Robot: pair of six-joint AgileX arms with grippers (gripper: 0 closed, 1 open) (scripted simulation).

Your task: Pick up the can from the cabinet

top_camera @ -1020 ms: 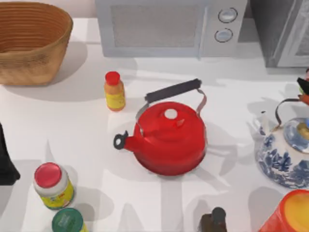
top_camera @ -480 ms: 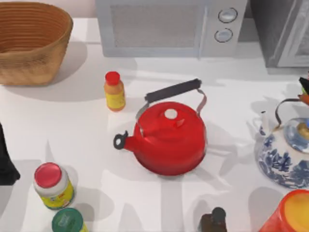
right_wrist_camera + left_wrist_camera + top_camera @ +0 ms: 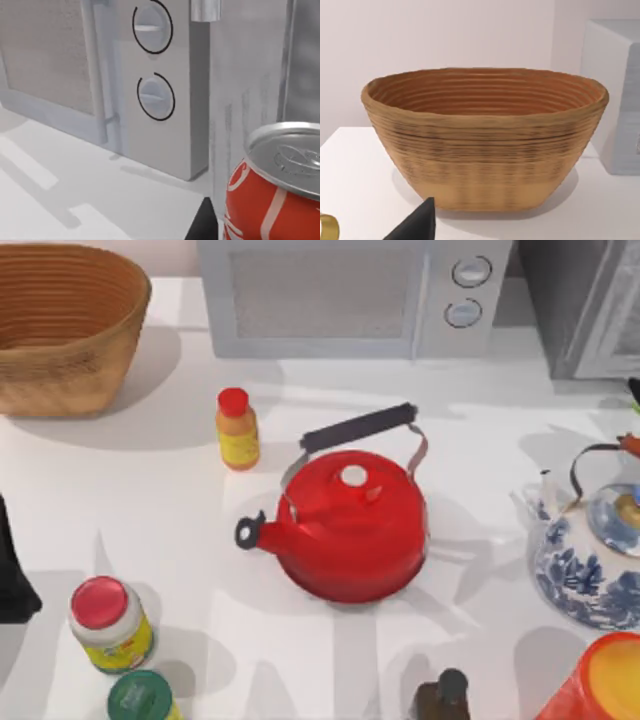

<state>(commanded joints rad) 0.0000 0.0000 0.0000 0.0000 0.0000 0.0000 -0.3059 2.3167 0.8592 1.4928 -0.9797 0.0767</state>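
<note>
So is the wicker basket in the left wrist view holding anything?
No, the basket shows only its bare ribbed inner wall as far down as that view reaches, with nothing sticking up inside it.

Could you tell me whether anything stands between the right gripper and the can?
Nothing visible does. In the right wrist view the can sits close up, directly beside one dark gripper finger, in front of the cabinet.

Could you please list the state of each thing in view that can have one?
can: upright, top sealed, close before the right wrist camera.
cabinet: door closed as far as visible.
microwave: door shut.
red kettle: upright, lid on, handle raised.
small bottle: upright, capped.
basket: upright, empty.
blue-and-white teapot: upright, lid on.
</note>
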